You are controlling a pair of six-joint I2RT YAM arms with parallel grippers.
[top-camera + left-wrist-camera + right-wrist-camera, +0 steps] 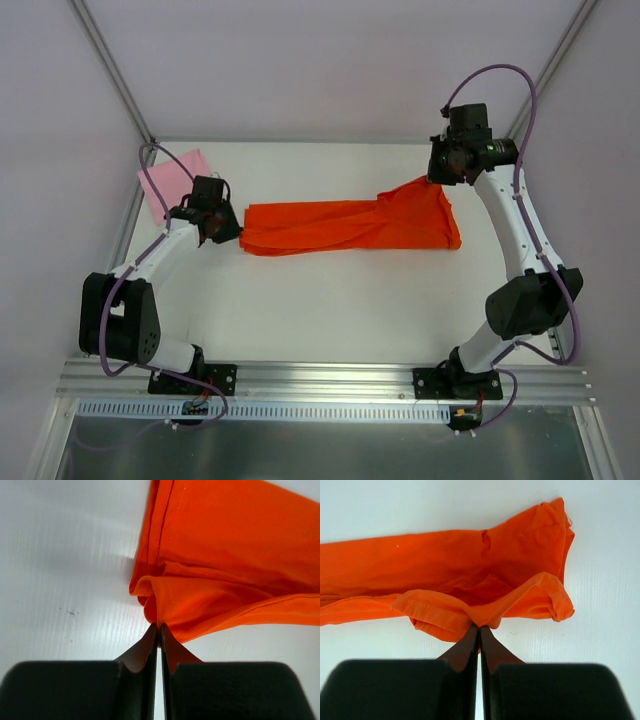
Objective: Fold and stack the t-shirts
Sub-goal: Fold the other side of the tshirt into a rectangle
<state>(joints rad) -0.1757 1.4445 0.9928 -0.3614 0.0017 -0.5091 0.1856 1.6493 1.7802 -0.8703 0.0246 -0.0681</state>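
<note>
An orange-red t-shirt (345,226) lies stretched in a long band across the middle of the white table. My left gripper (228,232) is shut on its left end, and the wrist view shows cloth (210,580) bunched at the fingertips (159,626). My right gripper (438,178) is shut on the far right corner, lifting it well up; its wrist view shows the shirt's hem (470,580) pinched at the tips (479,627). A light pink t-shirt (178,180), folded to a small square, lies at the back left, partly behind the left arm.
A metal frame post (112,75) and grey walls bound the table at the back and sides. An aluminium rail (320,378) with both arm bases runs along the near edge. Purple cables (500,72) loop off each arm.
</note>
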